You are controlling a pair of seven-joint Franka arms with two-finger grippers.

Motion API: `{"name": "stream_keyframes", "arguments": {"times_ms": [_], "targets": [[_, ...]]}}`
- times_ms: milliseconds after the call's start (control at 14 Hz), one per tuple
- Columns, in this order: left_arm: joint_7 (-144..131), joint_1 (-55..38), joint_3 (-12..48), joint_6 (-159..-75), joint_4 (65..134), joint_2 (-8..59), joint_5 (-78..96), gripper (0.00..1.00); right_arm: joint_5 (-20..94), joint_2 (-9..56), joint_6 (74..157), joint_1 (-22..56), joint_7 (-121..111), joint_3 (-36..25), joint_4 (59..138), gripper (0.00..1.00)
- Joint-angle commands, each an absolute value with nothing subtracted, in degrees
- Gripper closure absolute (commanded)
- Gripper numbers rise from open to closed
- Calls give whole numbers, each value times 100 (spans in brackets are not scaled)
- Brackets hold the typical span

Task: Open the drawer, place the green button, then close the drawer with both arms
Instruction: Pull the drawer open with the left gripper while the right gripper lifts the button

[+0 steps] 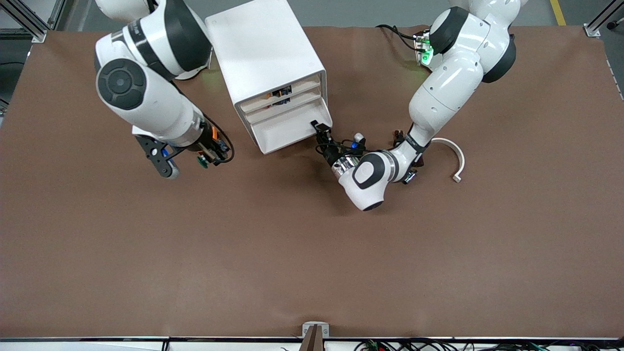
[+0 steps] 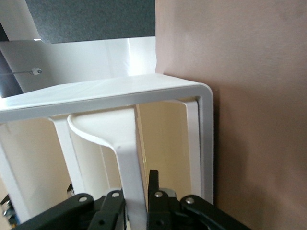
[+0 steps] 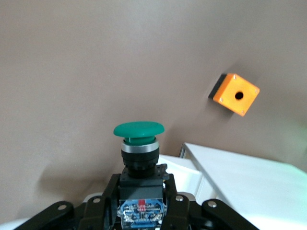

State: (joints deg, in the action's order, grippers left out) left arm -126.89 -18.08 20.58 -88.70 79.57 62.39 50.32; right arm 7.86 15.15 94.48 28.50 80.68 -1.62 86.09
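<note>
The white cabinet [image 1: 263, 48] stands upright between the two arm bases. The drawer [image 1: 287, 129], low on its front, looks pulled out a little, with its white inside showing. My left gripper [image 1: 319, 129] is shut on that drawer's front lip at the corner toward the left arm's end. In the left wrist view the black fingers [image 2: 153, 184] pinch the white front panel [image 2: 129, 139]. My right gripper [image 1: 204, 157] hangs over the table beside the cabinet, shut on the button [image 1: 201, 162]. The right wrist view shows the button's green cap [image 3: 139, 129] standing up above the gripper [image 3: 141, 184].
An orange box with a hole [image 3: 235, 94] lies on the brown table near the cabinet [image 3: 249, 177]. A white curved piece [image 1: 453, 145] lies on the table beside the left arm. Small dark and orange parts [image 1: 280, 92] show in the upper drawers.
</note>
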Motion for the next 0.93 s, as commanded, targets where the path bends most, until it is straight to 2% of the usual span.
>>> {"name": "stream_keyframes", "arguments": {"times_ms": [0,286,357,429,571,857], "targets": [[-12542,-1644,1960,-9096,7901,6258,5036,83,844,1406,9728,3198,8734,-220,8893,100],[-12472,-1538,1942,-9097,7840,6267,5036,82,782,1406,10370,3699,9552,-228,9298,100],[-12454,-1538,1942,-9097,7840,6267,5036,79,765,1415,10528,3831,9754,-229,9421,100],[-12454,-1538,1942,-9097,7840,6258,5036,64,747,1415,10764,3980,9930,-229,9605,100],[-12332,-1521,1942,-9184,7822,6249,5045,0,581,1450,11195,4244,10316,-229,9895,100],[-10788,-1398,1978,-9185,7586,6214,5115,0,334,1573,12039,4728,11012,-229,10388,100]]}}
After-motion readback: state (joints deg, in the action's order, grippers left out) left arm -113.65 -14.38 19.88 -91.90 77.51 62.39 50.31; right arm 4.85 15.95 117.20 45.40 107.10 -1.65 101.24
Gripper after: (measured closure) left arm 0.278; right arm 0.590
